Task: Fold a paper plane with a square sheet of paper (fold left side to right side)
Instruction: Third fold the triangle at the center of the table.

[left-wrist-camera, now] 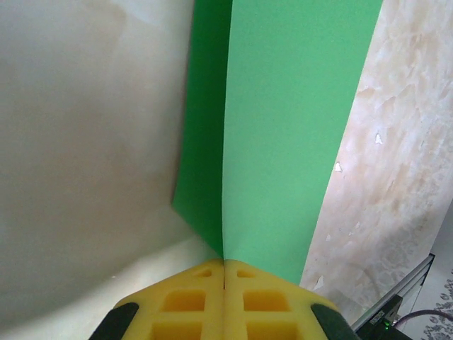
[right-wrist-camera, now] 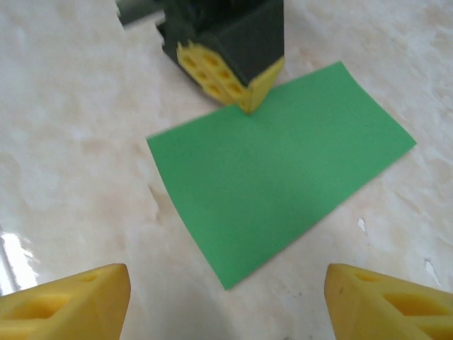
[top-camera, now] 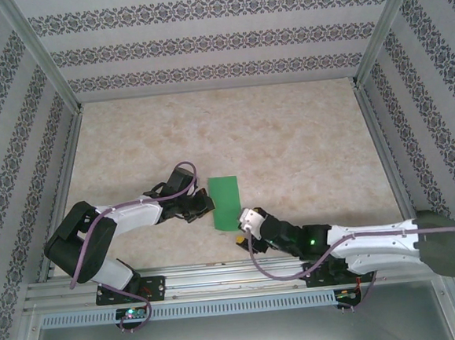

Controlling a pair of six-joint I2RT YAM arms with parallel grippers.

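Near edge of table (top-camera: 303,132), left of centre: the square sheet of paper (top-camera: 224,202) lies, left edge raised, as a narrow green rectangle, long sides running near to far. It looks folded in half.

Left gripper (left-wrist-camera: 224,263) clenched, fingers pressed together, tips touching the sheet's left long edge. Whether it pinches the paper or only presses on it, cannot tell. The left wrist view shows two green tones meeting along a straight line that runs to the tips.

Right gripper (right-wrist-camera: 226,278) released, fingers wide apart, nothing between them, hovering just short of the sheet's near end.

Step, as judged: setting the crease. Press straight down and run along the fold line. The right gripper could pin the free edges so the layers don't skew.

Surface: pale marbled, slightly glossy, so the paper may slide. Patterned walls (top-camera: 202,42) on three sides, metal rails (top-camera: 220,277) nearest.
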